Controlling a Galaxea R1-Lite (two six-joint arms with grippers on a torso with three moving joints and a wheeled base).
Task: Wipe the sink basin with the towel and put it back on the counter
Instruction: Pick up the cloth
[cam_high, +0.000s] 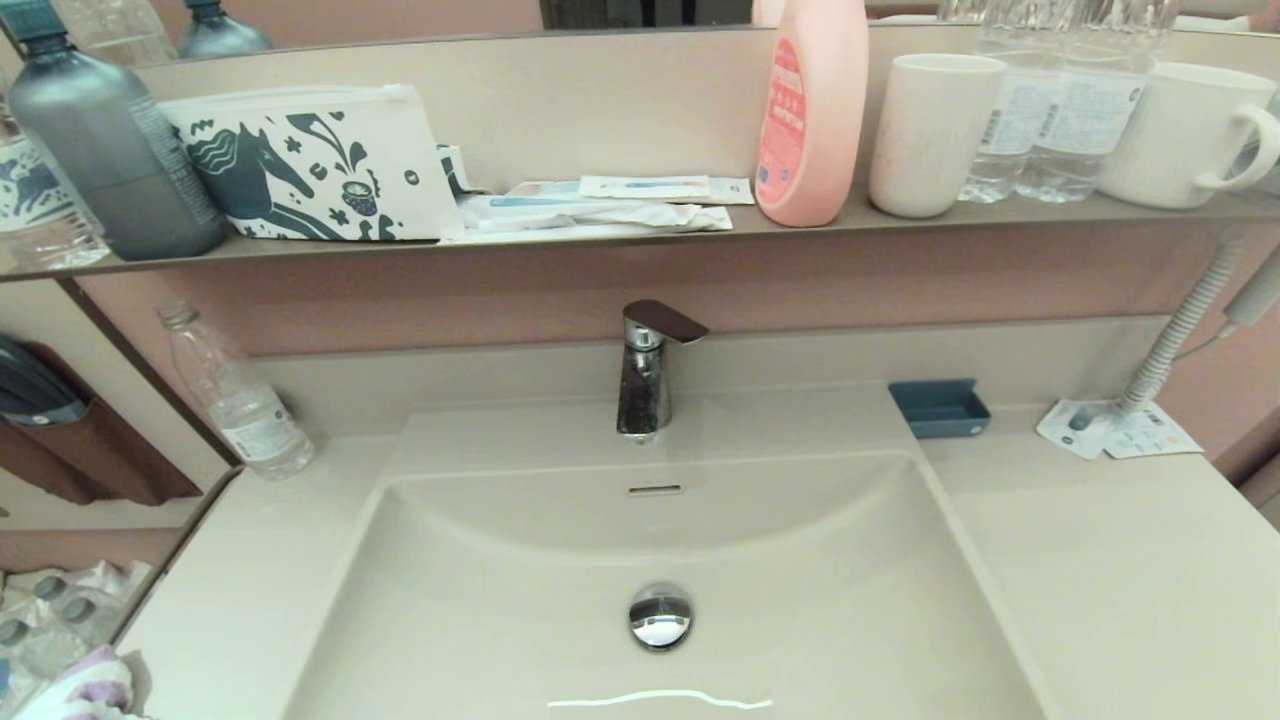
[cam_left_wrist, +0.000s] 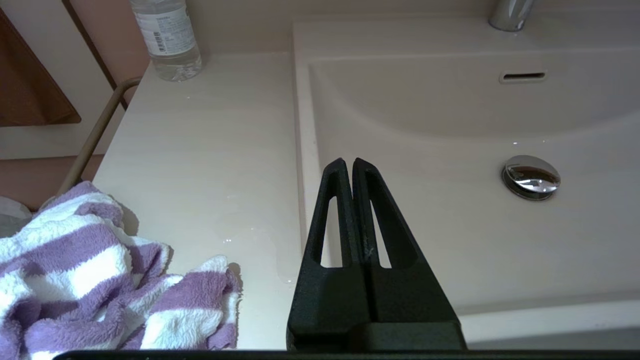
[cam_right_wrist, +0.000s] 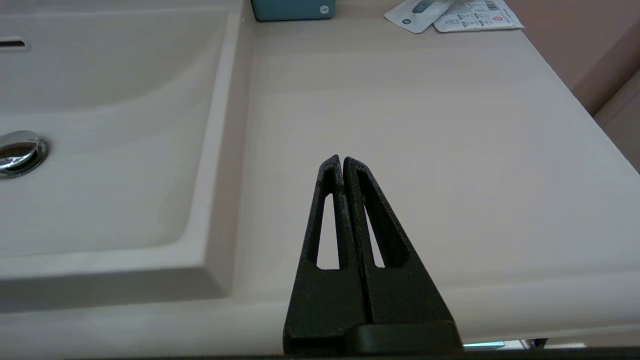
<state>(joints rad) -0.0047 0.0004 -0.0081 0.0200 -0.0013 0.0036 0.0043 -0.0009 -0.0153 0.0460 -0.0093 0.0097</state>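
Left wrist view has the purple-and-white striped fluffy towel (cam_left_wrist: 95, 280) bunched on the cream surface (cam_left_wrist: 210, 150), near-left of the left gripper (cam_left_wrist: 348, 162), fingers pressed together, empty. Right gripper (cam_right_wrist: 341, 159), same state, sits way across the basin (cam_left_wrist: 450, 200), so left's closer.

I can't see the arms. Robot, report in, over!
Left gripper shut, empty, above basin edge. Right gripper shut, empty, over counter. Towel crumpled on counter's left. Nothing blocking.

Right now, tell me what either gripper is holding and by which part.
Nothing is held. The left gripper and right gripper are both shut and empty; the towel lies loose on the counter.
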